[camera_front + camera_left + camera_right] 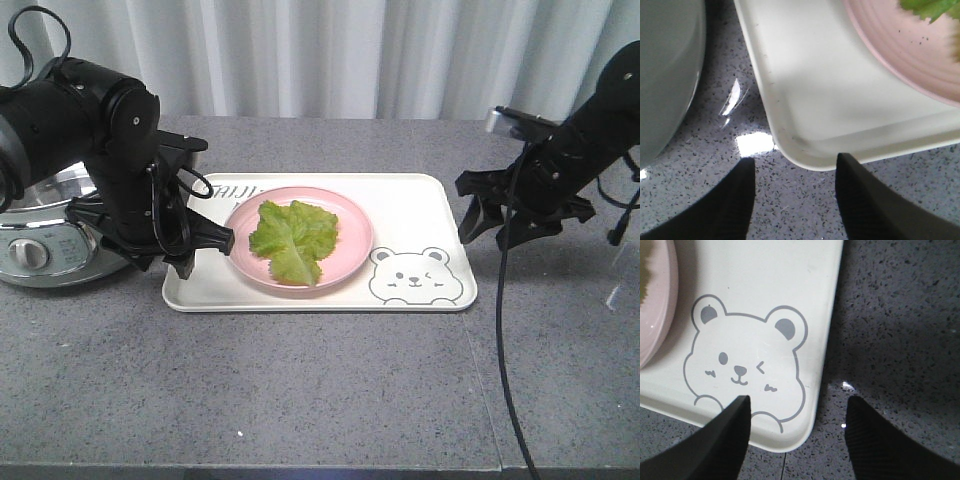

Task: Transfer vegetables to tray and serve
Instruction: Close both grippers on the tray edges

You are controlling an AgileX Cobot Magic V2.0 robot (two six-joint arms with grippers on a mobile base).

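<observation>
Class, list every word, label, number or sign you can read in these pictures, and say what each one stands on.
Dark lettering on the tray, beside the far-left edge of the pink plate: too small and blurred to read.
Winking bear face drawn on the tray: a picture, no words.
Nothing else legible.

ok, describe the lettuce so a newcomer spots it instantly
On the grey table lies a cream tray with a bear drawing. A round pink plate sits on it, and the lettuce lies on that plate: the only green, ruffled thing there.
</observation>
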